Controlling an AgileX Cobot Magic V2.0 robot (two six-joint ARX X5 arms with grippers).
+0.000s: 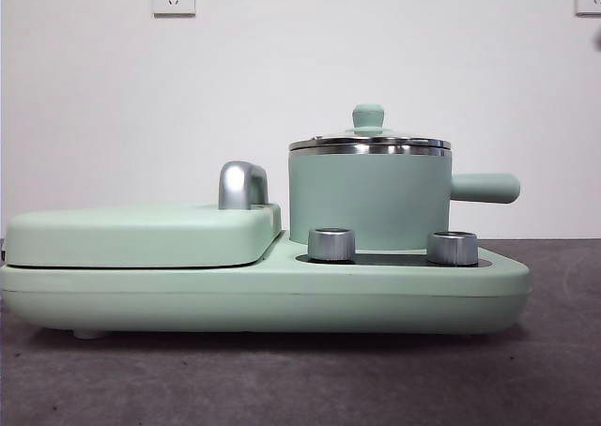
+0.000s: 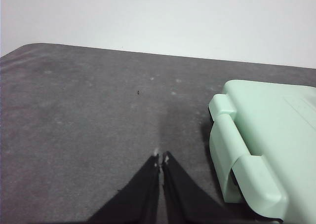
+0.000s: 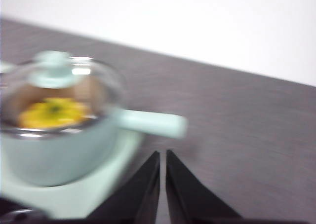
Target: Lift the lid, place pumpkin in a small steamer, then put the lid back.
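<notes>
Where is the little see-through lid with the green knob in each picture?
Front view: the lid sits on the small steamer, right of centre, knob up.
Left wrist view: not in it; only the flat griddle cover and table show.
Right wrist view: the lid is blurry, on the steamer, with the pumpkin seen through it.
Shared landmark: the steamer's side handle.

The left gripper [image 2: 161,158] was seen with its two black jaws pressed together, tips nearly touching, nothing held between them. The right gripper [image 3: 162,155] was likewise seen with jaws closed to a thin slit and nothing gripped. Neither arm could be made out in the front view.
</notes>
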